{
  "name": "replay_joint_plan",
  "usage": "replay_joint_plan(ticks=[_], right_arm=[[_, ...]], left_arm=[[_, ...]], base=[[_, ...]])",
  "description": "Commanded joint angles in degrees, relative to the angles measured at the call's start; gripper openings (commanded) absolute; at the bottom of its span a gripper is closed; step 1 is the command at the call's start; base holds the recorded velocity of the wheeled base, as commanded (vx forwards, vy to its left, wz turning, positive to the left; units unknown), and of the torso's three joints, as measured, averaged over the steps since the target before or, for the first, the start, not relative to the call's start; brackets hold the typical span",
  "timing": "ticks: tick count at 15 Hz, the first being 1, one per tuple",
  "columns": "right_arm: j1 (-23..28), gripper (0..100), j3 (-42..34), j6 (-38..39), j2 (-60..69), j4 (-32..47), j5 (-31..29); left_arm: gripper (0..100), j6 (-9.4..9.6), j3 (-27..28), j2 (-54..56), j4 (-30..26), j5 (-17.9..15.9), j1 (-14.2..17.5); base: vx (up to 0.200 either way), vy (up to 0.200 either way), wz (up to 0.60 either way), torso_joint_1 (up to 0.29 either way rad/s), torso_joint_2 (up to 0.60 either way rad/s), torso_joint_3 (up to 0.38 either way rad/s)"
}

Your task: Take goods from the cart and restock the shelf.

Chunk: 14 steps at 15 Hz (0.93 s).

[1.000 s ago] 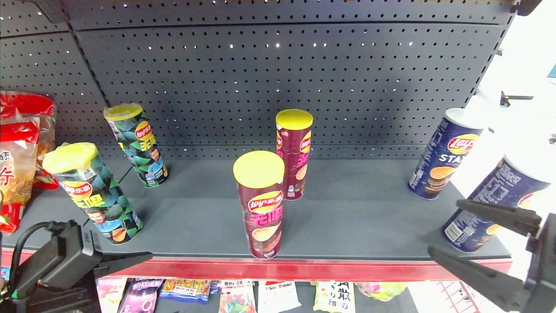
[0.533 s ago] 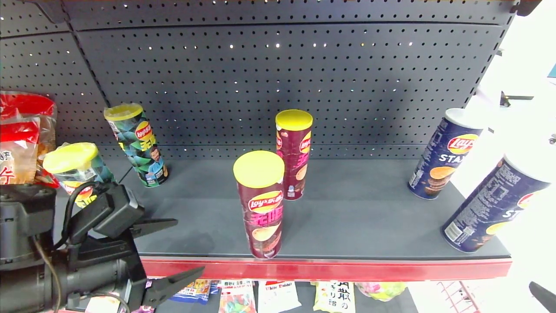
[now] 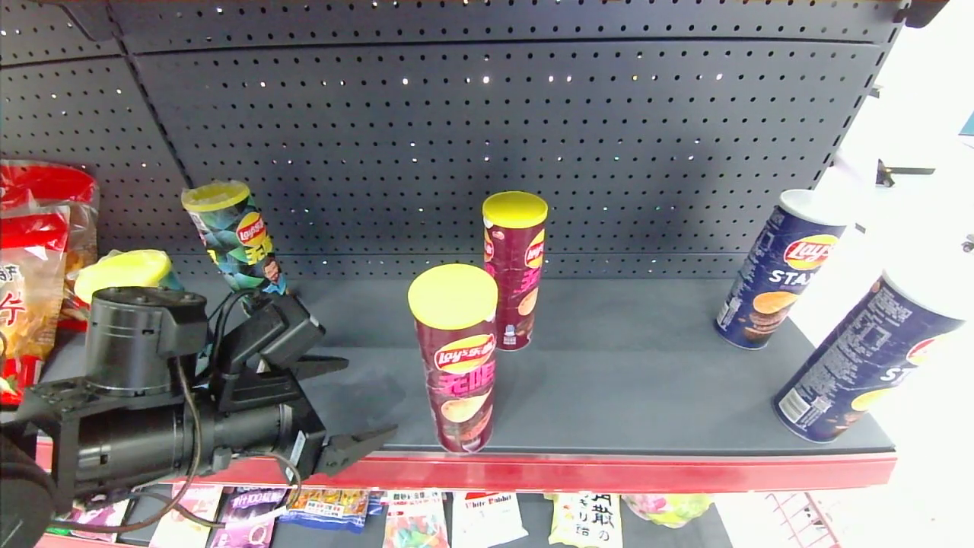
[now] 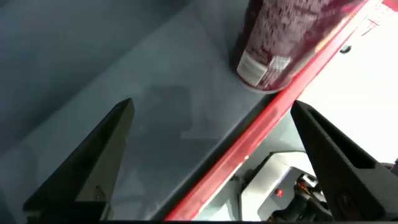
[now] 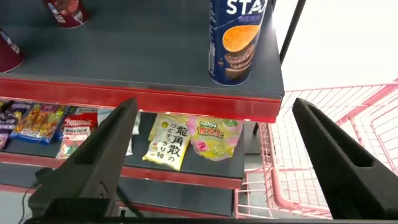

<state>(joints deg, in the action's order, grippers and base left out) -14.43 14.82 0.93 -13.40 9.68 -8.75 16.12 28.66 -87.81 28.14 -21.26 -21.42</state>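
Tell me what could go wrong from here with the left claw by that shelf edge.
1. The open left claw is beside the front maroon can, which stands right at the shelf's red lip; a sideways nudge could tip it off the front.
2. Its lower finger sits level with that lip, so pushing in might snag it.
3. The left arm covers much of the front teal can; it could get bumped.
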Motion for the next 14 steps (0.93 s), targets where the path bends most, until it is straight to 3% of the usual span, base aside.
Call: replay_joint_plan(ticks=[1,14], right_arm=[[0.02,100,-0.06,0.04,0.39,-0.01,0.05],[0.02,100,-0.15,0.04,0.39,-0.01,-0.04]], left_arm=[[100,-0.12,1.57,-2.81,-0.01,-0.01,-0.55],[100,-0.03,6.67,-10.01,2.27,0.08,-2.49]], base=[[0.0,0.0,0.0,0.0,0.0,0.0],[0.0,0.0,0.0,0.0,0.0,0.0]])
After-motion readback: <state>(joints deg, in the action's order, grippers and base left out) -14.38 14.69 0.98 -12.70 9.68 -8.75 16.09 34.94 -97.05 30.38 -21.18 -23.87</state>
